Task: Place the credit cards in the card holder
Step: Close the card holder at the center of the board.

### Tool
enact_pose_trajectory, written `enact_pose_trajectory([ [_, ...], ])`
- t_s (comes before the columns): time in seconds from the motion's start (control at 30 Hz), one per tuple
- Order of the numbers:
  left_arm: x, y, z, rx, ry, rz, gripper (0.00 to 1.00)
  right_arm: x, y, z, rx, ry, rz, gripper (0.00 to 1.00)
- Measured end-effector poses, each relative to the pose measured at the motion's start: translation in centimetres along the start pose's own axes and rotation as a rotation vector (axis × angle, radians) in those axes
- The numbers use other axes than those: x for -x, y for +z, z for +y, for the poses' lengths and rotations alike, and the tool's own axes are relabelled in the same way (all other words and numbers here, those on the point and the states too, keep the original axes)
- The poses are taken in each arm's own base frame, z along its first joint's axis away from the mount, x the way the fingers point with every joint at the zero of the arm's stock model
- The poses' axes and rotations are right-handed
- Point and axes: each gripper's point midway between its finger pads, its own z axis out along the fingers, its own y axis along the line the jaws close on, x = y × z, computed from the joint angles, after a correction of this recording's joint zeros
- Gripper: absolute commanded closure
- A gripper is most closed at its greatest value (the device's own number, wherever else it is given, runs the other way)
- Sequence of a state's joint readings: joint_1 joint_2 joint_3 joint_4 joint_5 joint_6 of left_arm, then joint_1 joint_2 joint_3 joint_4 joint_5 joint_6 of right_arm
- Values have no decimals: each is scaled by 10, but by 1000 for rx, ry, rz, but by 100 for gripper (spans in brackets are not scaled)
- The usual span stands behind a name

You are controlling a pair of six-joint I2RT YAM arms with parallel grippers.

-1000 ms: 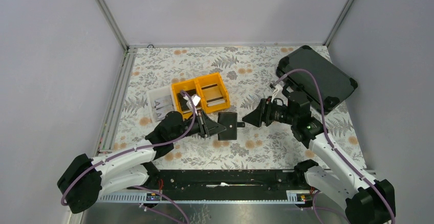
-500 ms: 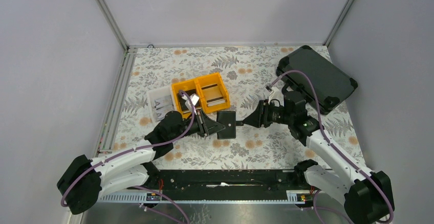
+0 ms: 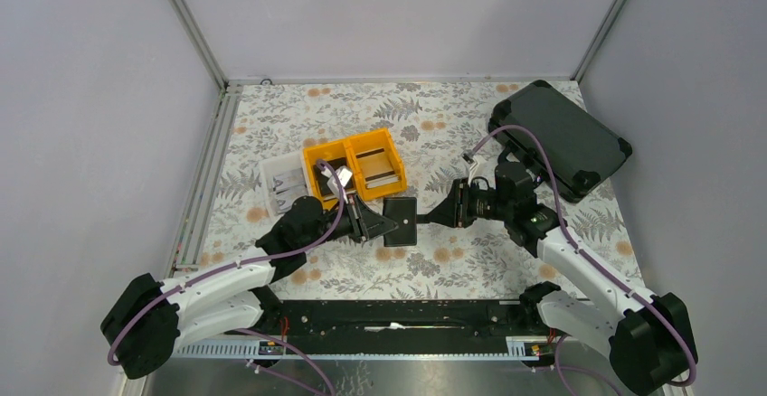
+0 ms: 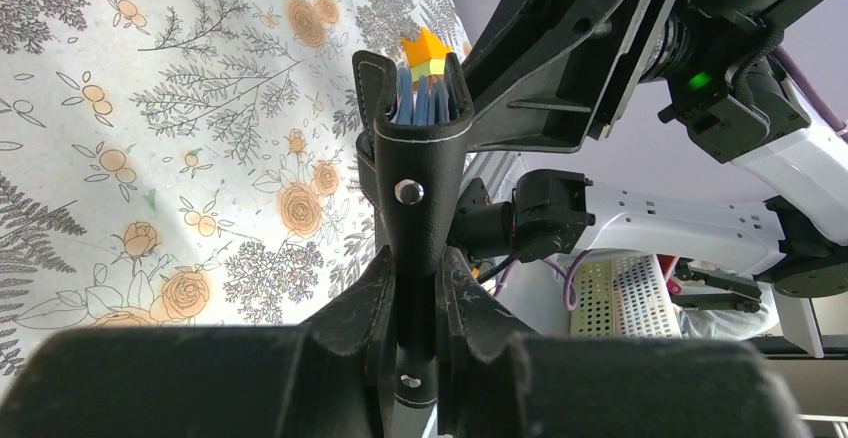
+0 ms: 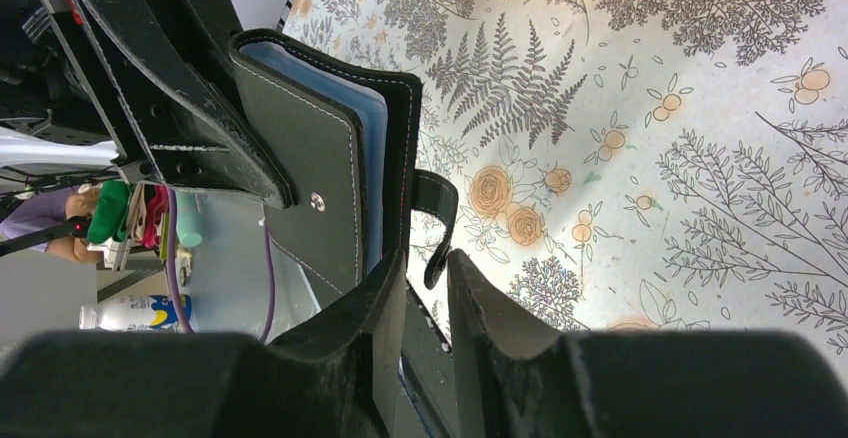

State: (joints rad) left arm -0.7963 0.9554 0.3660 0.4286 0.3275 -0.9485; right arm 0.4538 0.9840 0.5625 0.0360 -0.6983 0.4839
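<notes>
Card holder (image 3: 402,221) is held above mid-table between both arms, just in front of the yellow bin (image 3: 394,152), blue pockets showing along its parted edge. Left gripper (image 3: 378,224) is clamping one side of it, fingers (image 4: 372,303) pressing tight on the black cover. Right gripper (image 3: 430,219) is straddling the dangling tab at the opposite cover edge, jaws narrowly apart; cannot tell whether they are pinching. Credit cards (image 3: 383,177) are lying in the bin; black hard case (image 3: 561,138) is resting at far right
</notes>
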Motion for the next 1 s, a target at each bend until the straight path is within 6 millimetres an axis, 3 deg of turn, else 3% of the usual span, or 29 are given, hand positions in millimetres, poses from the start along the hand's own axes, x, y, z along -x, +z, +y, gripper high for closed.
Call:
enact_pose_trajectory([
  [0.23,-2,0,4,17,-9,7,100,-4,0,-3,-4,7,8,84],
  [0.43,-1,0,4,17,-9,7,100,-7,1,-5,-8,14,14,88],
  [0.73,-3,0,6,23,-12,13,100,-14,7,-14,-18,29,34,79],
  [0.87,-3,0,6,19,-12,18,100,-16,12,-17,-26,30,42,100],
  [1.0,-5,1,8,27,-12,27,100,-15,14,-15,-26,25,35,100],
])
